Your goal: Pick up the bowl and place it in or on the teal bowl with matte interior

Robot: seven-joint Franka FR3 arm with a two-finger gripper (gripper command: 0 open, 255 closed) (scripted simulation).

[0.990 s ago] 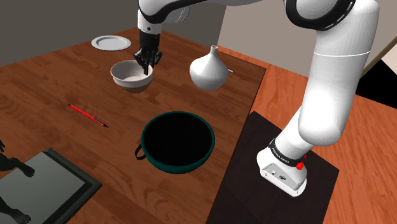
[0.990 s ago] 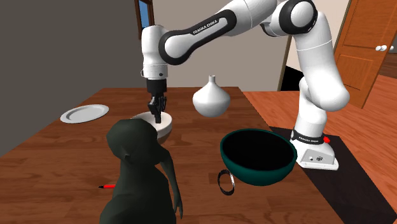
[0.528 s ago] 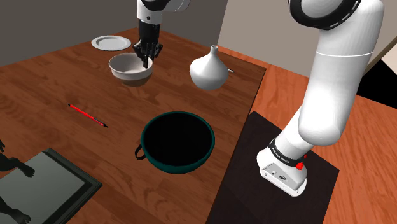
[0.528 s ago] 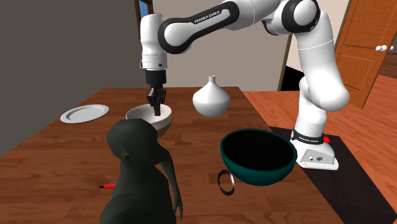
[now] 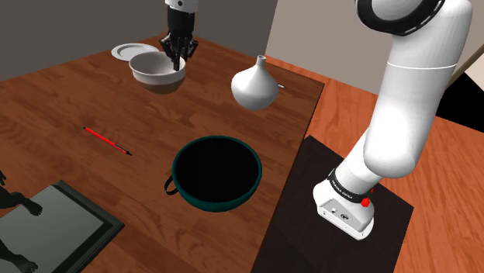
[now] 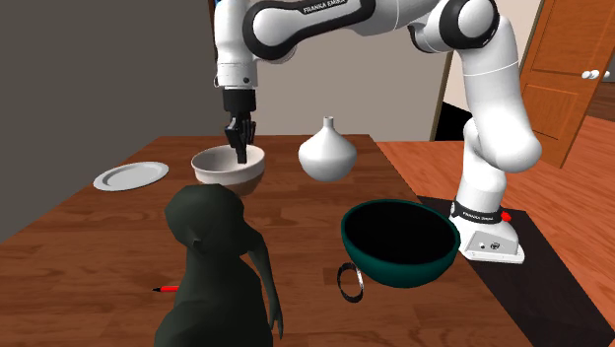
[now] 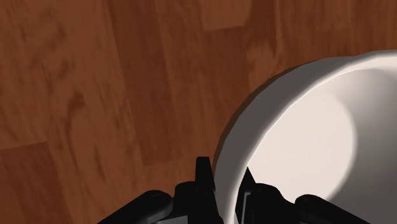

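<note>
Gripper (image 5: 178, 63) (image 6: 239, 154) (image 7: 224, 169): black, pointing straight down from the white arm, pinched onto the rim of the white bowl.
Fingers (image 7: 202, 186): one outside the bowl wall, one inside, with the rim nipped between them.
White bowl (image 5: 152, 70) (image 6: 228, 170) (image 7: 304, 137): hanging upright from the hand by its near rim. It looks to be clear of the wood, with a shadow on the boards under it. Pale smooth inside, nothing in it.
Table (image 5: 62, 101) (image 6: 89, 246) (image 7: 95, 83): reddish-brown planks, directly below the hand.
Plate (image 5: 122, 51) (image 6: 129, 176): small, white and flat on the wood, just past the held bowl on the side away from the arm's base.
Vase (image 5: 254, 87) (image 6: 327, 155): white, round-bellied, narrow-necked and upright. It is near the hand, to its right in the shoulder view.
Pen (image 5: 107, 142) (image 6: 166, 289): red with a dark tip, lying flat, well apart from the hand towards the near table edge.
Teal bowl (image 5: 216, 203) (image 6: 398, 273): large, dark inside, upright on the table, well apart from the hand on the base side. Nothing in it.
Ring (image 5: 167, 186) (image 6: 349, 281): small dark loop right against the teal bowl's foot.
Figurine (image 6: 212, 271): dark human-like shape, farther from the hand than the pen.
Stand (image 5: 306, 209): dark box under the arm's white base, farthest from the hand.
</note>
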